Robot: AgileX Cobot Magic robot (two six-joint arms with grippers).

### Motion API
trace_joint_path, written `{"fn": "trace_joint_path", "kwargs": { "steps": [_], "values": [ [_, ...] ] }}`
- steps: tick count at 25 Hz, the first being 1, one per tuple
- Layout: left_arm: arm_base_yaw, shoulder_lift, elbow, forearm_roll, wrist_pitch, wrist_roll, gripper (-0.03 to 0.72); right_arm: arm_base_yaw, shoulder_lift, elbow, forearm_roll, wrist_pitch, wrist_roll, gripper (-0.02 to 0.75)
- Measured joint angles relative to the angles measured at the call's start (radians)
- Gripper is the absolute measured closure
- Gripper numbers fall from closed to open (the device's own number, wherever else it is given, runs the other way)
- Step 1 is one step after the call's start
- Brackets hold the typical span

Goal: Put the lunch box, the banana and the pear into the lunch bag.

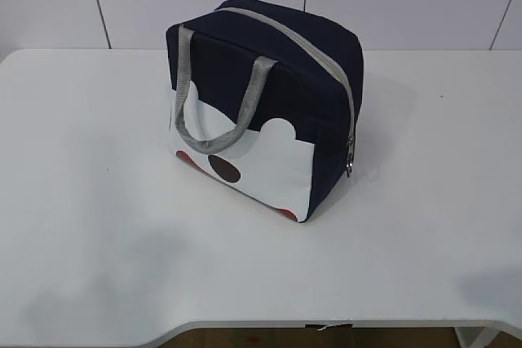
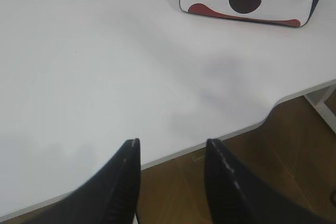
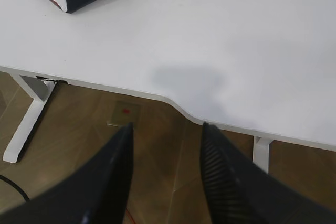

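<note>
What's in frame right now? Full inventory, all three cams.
lunch bag: 1, navy with white front panel and dark red-brown ovals, upright near the middle of the table, zipped shut
handles: grey straps, one hanging down over the front panel
zipper: 1, grey, runs over the top and down the right side, ring pull hanging at the lower end
table: 1, white, carries the bag
floor: brown wood, seen below the table edge in both wrist views
lunch box, banana, pear: none visible in any view
left gripper: 1, black, open, holding nothing, over the table's near edge
right gripper: 1, black, open, holding nothing, off the table's near edge above the floor
</note>
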Motion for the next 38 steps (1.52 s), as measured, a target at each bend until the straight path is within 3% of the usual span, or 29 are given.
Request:
{"fn": "trace_joint_path", "kwargs": {
  "steps": [10, 21, 38],
  "values": [
    [0.000, 0.000, 0.004, 0.017, 0.000, 0.000, 0.407, 0.000, 0.000, 0.024, 0.000, -0.004, -0.004, 0.392],
    [0.000, 0.000, 0.004, 0.018, 0.000, 0.000, 0.421, 0.000, 0.000, 0.068, -0.006, -0.118, -0.016, 0.392],
    [0.000, 0.000, 0.004, 0.018, 0.000, 0.000, 0.449, 0.000, 0.000, 0.068, -0.008, -0.123, -0.016, 0.393]
  ]
}}
